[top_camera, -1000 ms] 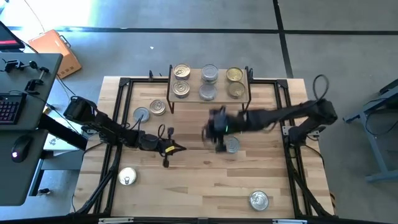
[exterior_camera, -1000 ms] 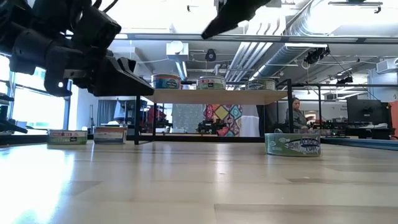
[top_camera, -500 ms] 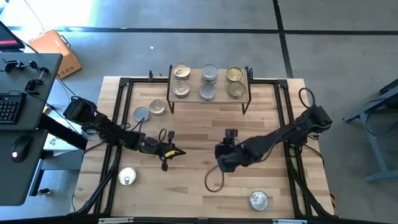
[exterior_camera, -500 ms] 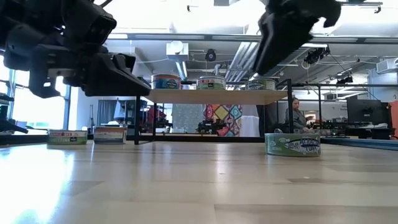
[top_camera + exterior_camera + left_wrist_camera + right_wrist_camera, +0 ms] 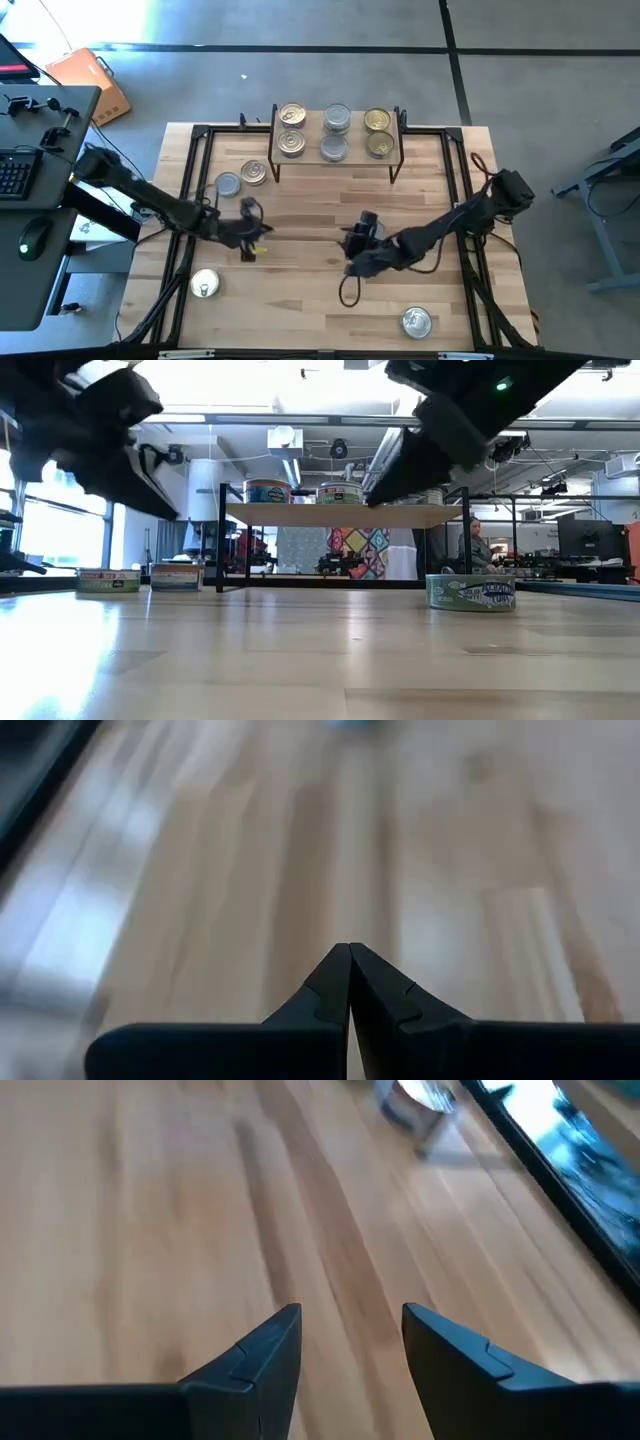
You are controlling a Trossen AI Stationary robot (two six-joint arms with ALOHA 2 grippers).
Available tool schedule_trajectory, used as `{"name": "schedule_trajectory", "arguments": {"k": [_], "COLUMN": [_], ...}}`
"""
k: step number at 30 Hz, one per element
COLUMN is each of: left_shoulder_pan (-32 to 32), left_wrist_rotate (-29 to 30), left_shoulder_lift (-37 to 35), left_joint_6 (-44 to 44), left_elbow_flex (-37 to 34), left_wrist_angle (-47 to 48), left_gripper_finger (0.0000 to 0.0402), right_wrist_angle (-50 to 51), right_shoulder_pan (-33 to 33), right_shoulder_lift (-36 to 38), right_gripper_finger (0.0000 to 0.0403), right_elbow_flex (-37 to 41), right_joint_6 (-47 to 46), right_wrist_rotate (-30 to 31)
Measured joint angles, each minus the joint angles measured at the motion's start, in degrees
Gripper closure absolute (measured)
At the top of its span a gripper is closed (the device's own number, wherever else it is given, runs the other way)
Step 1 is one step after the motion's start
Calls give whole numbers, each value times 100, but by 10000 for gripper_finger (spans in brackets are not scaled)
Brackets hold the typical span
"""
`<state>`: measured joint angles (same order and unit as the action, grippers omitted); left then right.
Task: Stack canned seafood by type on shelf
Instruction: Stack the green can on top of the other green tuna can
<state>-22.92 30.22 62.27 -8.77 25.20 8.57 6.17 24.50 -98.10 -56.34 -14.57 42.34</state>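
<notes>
Wooden shelf [image 5: 335,160] holding six tins [image 5: 292,114], right fingers [image 5: 270,1345] apart, empty

Open-plan lab: ceiling ducts [image 5: 470,400], desks.

We see six short round metal tins [image 5: 333,133] on the small raised wooden shelf [image 5: 350,150] at the table's far edge, two tins [image 5: 241,178] just left of it, two more tins [image 5: 205,285] near the front edge, well apart.

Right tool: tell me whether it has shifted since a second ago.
Yes. The right tool has moved away from the small light-wood shelf, toward the table's near edge.
</notes>
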Motion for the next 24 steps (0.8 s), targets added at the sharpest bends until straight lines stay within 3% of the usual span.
{"name": "schedule_trajectory", "arguments": {"k": [3,7,10,13,16,24], "left_shoulder_pan": [162,473,861,1259,1738,2814], "left_wrist_rotate": [93,555,1023,1520,1519,1364], "left_shoulder_lift": [-521,-910,-934,-794,-608,55], "left_joint_6": [-1385,-2438,-3486,-4284,-4771,-4663], "left_elbow_flex": [281,241,176,176,167,-78], "left_wrist_angle": [1426,2312,3045,3774,4093,4010], "left_gripper_finger": [402,402,402,402,402,402], "right_wrist_angle": [-1555,-3310,-4097,-4371,-4372,-4143], "right_shoulder_pan": [-233,-579,-777,-906,-957,-821], "right_shoulder_lift": [0,-11,-15,-15,-17,-22], "right_gripper_finger": [237,237,237,237,237,237], "right_elbow_flex": [403,794,1018,1143,1223,1281], "right_joint_6": [692,1489,1737,1763,1777,1752], "right_wrist_rotate": [-365,-782,-1207,-1589,-1853,-1884]}}
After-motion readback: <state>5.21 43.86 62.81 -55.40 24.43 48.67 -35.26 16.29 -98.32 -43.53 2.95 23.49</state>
